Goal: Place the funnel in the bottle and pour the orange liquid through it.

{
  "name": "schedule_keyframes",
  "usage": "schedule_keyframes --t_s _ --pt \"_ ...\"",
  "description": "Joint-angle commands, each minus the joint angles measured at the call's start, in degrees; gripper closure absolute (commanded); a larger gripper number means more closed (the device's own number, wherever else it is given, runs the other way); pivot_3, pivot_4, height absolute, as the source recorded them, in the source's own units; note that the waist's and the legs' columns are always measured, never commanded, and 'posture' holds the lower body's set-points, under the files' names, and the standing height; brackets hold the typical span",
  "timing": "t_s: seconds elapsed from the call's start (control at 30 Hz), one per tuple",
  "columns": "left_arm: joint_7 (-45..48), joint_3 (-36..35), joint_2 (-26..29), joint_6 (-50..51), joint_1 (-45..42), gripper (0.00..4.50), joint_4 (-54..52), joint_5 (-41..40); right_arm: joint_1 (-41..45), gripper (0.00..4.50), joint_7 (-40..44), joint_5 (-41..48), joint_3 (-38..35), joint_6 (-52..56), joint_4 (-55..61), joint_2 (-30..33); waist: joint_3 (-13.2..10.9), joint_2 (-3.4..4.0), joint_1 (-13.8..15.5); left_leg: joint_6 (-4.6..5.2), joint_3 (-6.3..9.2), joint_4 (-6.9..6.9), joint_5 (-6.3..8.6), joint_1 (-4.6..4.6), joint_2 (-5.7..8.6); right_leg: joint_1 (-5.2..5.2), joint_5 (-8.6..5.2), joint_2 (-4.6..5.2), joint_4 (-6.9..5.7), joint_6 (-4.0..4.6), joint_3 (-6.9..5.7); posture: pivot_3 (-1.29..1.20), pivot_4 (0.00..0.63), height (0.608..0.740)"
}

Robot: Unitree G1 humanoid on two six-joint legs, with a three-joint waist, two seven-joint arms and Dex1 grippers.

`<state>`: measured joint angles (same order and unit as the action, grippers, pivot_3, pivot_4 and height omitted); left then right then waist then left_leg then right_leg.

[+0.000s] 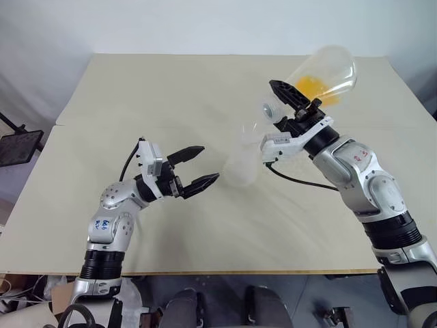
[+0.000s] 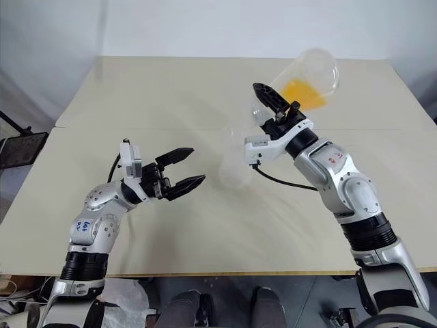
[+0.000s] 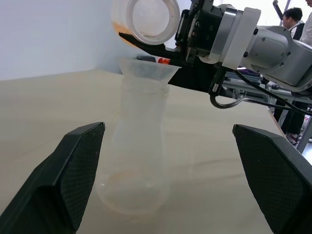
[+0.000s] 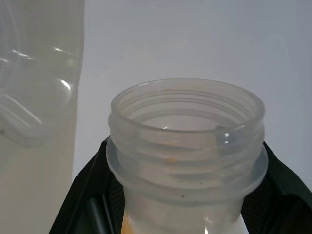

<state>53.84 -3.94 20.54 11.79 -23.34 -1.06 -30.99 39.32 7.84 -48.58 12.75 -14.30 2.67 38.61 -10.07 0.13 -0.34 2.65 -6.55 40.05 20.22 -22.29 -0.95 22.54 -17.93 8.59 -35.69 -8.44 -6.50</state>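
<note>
Pouring vessel: the right gripper [image 1: 295, 104] was pinched on the neck of a large clear flask [image 1: 326, 72], tipped on its side above the table [image 1: 136, 89].
Orange liquid: the orange liquid [image 1: 315, 85] pooled in the flask's lower side, short of its mouth.
Bottle: the bottle [image 3: 137, 156] stood upright on the table between the two arms, just below the flask's mouth.
Funnel: the funnel [image 3: 148, 71] sat in the bottle's neck.
Left gripper: the left gripper [image 1: 198, 168] hung with fingers spread wide, near the bottle but apart from it.
Left wrist view: it showed the funnel seated and a faint orange trace at the bottle's base, both hard to make out from the head.
Right wrist view: it showed the flask's threaded rim [image 4: 187, 136] close up between the black fingers.
</note>
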Motion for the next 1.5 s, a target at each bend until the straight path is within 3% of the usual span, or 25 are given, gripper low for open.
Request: schedule_keyframes --t_s 0.03,1.5 --pt "-0.17 -0.28 -0.09 -1.26 -0.58 0.0 -0.35 0.23 1.59 2.02 -1.82 -1.15 -1.38 -0.89 1.81 0.66 0.0 0.0 -0.01 0.0 0.0 0.0 0.0 0.0 0.0 0.0 0.0 0.0 0.0 0.0 0.0 0.0 0.15 0.74" --pt "-1.97 0.28 -1.16 -1.45 0.63 0.0 -2.41 -0.37 0.88 2.02 -4.09 -6.09 -1.88 -1.85 0.88 1.96 0.0 0.0 -0.06 0.0 0.0 -0.01 0.0 0.0 -0.02 -0.01 0.0 -0.01 0.03 0.0 0.0 0.0 0.15 0.74"
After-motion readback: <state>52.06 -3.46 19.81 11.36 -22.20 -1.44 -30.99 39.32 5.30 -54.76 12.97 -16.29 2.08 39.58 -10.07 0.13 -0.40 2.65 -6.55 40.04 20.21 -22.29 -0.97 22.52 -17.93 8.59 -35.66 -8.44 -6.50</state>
